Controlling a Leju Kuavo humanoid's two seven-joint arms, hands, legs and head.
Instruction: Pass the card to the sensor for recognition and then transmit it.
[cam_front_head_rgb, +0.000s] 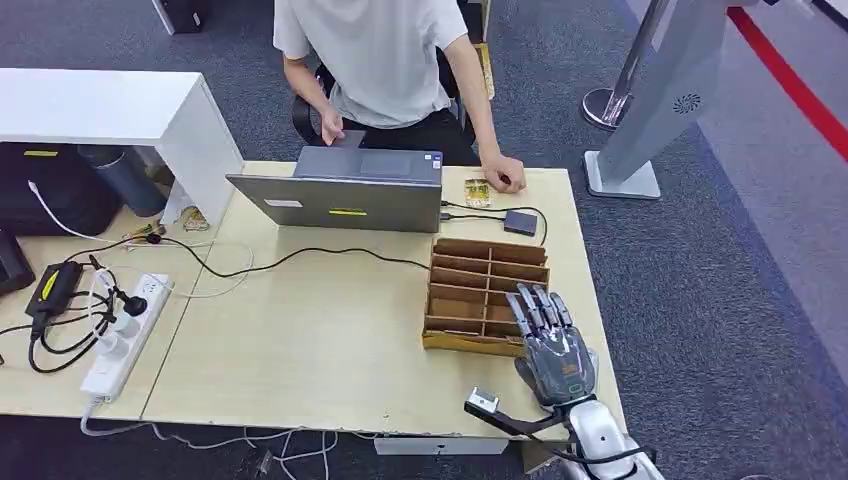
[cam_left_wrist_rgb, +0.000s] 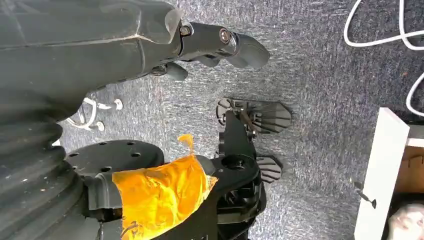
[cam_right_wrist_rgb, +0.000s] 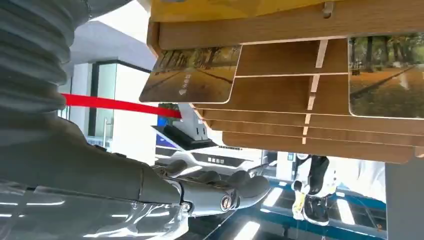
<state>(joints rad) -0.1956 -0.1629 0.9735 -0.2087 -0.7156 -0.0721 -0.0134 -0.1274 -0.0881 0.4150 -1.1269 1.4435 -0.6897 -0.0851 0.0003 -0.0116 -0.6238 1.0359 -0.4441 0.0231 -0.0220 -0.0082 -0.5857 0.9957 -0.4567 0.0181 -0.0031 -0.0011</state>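
The right robot hand (cam_front_head_rgb: 548, 335) is spread flat over the wooden box (cam_front_head_rgb: 487, 295) on the surface (cam_front_head_rgb: 320, 340), and it holds nothing. Up close, a card (cam_right_wrist_rgb: 192, 75) sits in a slot of the box, with 1 more beside it. The small black sensor (cam_front_head_rgb: 520, 222) lies near the laptop (cam_front_head_rgb: 350, 190). The left robot hand (cam_left_wrist_rgb: 220, 42) hangs by the floor, fingers nearly straight, holding nothing. No card is picked yet, so all the steps are left.
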